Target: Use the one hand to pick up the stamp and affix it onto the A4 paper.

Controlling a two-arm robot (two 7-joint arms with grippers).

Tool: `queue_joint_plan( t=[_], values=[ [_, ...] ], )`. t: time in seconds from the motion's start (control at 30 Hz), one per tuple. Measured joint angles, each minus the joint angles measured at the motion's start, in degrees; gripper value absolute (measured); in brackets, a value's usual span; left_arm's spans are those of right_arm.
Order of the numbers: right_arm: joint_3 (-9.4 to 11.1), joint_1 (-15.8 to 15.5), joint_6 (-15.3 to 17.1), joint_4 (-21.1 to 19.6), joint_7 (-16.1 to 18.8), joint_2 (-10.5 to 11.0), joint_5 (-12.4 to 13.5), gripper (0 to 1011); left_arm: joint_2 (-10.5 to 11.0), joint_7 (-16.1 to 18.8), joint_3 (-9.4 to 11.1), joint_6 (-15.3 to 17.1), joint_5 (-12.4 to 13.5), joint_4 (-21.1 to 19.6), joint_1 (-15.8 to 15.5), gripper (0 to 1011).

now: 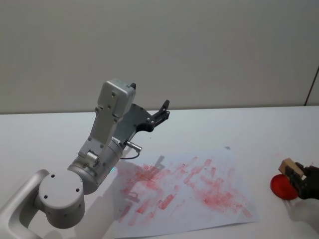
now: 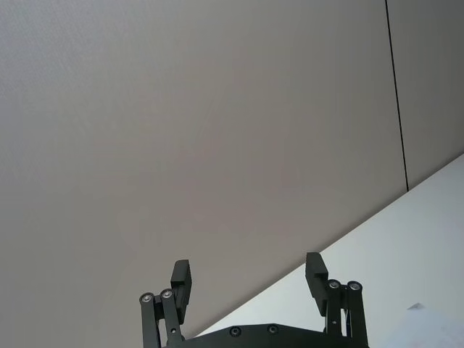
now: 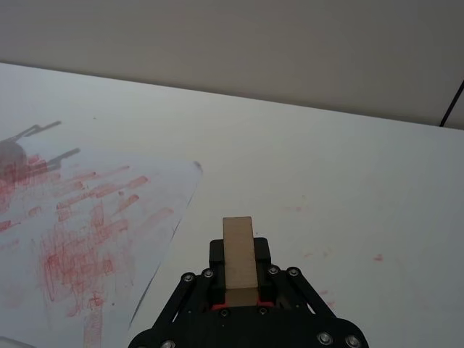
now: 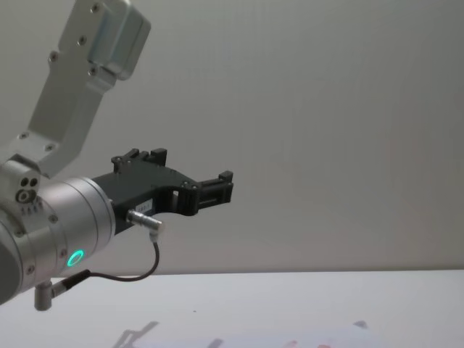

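White table: 1 A4 paper; right hand clamps 1 stamp; left gripper gapes, empty.

The left gripper sits at the 6 o'clock edge, and its two black fingers stand wide apart with nothing between them. Behind it a big plain grey wall covers most of the view, with a thin dark line running down it at about 2 o'clock. A white table slopes up from the gripper toward 4 o'clock.
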Motion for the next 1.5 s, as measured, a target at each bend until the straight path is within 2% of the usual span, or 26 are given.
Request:
queue_joint_plan(
  t=[0.7, 0.8, 0.87, 0.9, 1.0, 1.03, 1.23, 1.43, 1.5],
  values=[
    [-1.3, 1.8, 3.3, 2.1, 1.7, -0.9, -2.5, 229, 0.0, 0.0, 0.0, 0.0, 0.0, 0.0, 0.0, 1001],
    [-1.4, 2.0, 3.5, 2.2, 1.8, -1.0, -2.8, 355, 0.0, 0.0, 0.0, 0.0, 0.0, 0.0, 0.0, 1001],
    [-1.4, 2.1, 3.6, 2.3, 1.9, -1.1, -2.9, 390, 0.0, 0.0, 0.0, 0.0, 0.0, 0.0, 0.0, 1001],
    [-1.5, 2.1, 3.7, 2.3, 1.9, -1.1, -3.0, 459, 0.0, 0.0, 0.0, 0.0, 0.0, 0.0, 0.0, 1001],
    [-1.5, 2.2, 3.8, 2.4, 1.9, -1.1, -3.1, 520, 0.0, 0.0, 0.0, 0.0, 0.0, 0.0, 0.0, 1001],
    [-1.5, 2.2, 3.8, 2.5, 2.0, -1.1, -3.2, 581, 0.0, 0.0, 0.0, 0.0, 0.0, 0.0, 0.0, 1001],
    [-1.6, 2.3, 4.0, 2.6, 2.0, -1.2, -3.3, 736, 0.0, 0.0, 0.0, 0.0, 0.0, 0.0, 0.0, 1001],
    [-1.6, 2.4, 4.1, 2.6, 2.1, -1.2, -3.4, 936, 0.0, 0.0, 0.0, 0.0, 0.0, 0.0, 0.0, 1001],
    [-1.6, 2.4, 4.1, 2.6, 2.1, -1.2, -3.5, 960, 0.0, 0.0, 0.0, 0.0, 0.0, 0.0, 0.0, 1001]
  ],
)
